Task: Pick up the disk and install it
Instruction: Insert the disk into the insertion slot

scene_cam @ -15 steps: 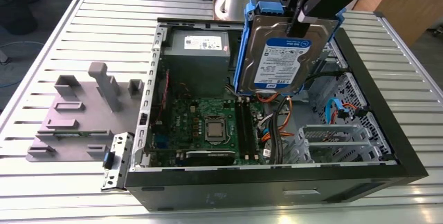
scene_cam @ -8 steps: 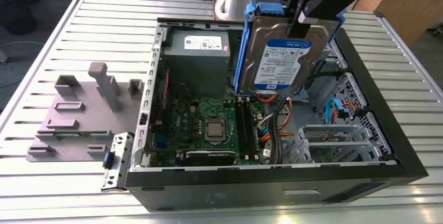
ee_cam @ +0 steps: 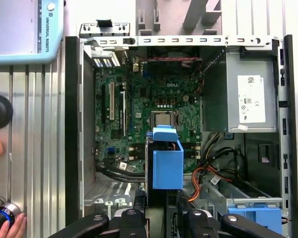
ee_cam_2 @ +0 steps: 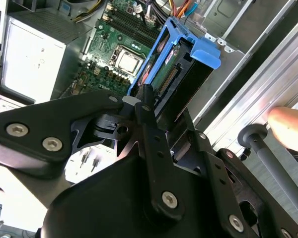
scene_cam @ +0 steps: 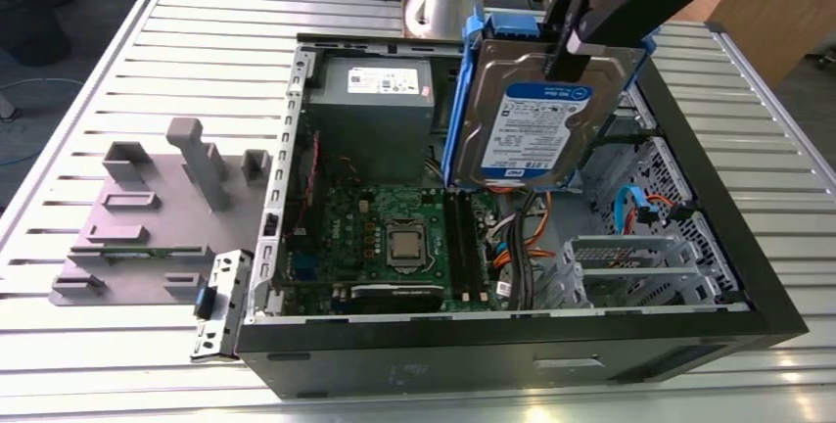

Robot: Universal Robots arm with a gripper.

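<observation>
Pick-up looks done and the carry is in hand: the claw (scene_cam: 577, 49) pinches the upper end of the disk (scene_cam: 530, 139), which hangs upright above the open computer case (scene_cam: 523, 356). Installing would call for squaring it to the case's perforated steel drive cage (scene_cam: 629, 268). The drive is smooth silver metal with a glossy label, framed in moulded blue plastic.

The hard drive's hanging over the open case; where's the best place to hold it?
Its upper end, from above, as the end effector does now: the hard drive hangs upright, so pinching across its flat faces there likely leaves the blue carrier's sides free.
</observation>
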